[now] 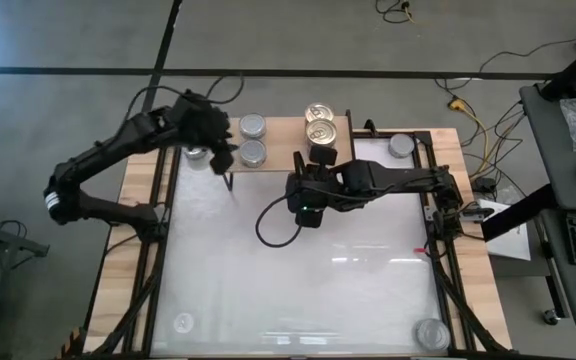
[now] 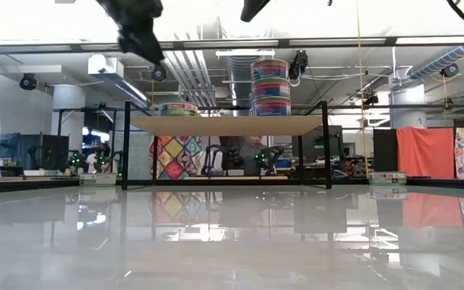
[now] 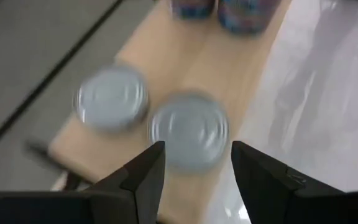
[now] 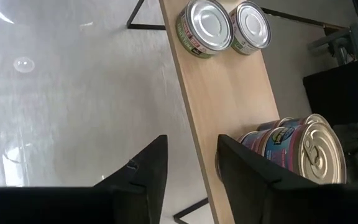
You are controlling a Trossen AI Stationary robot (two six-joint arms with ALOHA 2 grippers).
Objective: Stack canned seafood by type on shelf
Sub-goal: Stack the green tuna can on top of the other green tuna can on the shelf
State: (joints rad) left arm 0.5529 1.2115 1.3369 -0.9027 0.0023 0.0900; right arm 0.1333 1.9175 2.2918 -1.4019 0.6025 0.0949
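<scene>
A: Left gripper (image 3: 194, 171) hangs over the shelf's (image 1: 280, 140) left end, fingers apart, nothing between them. Two silver cans (image 3: 190, 129) sit side by side just under and ahead of it.

B: Right gripper (image 4: 188, 162)?

A: Fingers apart too, empty, just off the shelf's front edge. Gold cans (image 4: 314, 149) are ahead of it and to one side, stacked; the low view shows a tall stack (image 2: 271, 87) there and a low row of silver ones (image 2: 180, 108) toward the other end.

B: Step?

A: Looks like the release after a placement, both arms clear of cans. Silver type on one end, gold on the other, so sorting reads well along.

B: Anything left?

A: One silver can (image 1: 400, 146) on the table beyond the right gripper, past the shelf's right end. Another round object near the table's front right corner, well behind it. Can't tell its type.

B: Next?

A: Probably the left arm goes for the silver can on the table past the shelf's left end, fingers spread wide enough to straddle it, then sets it with the silver pair.
</scene>
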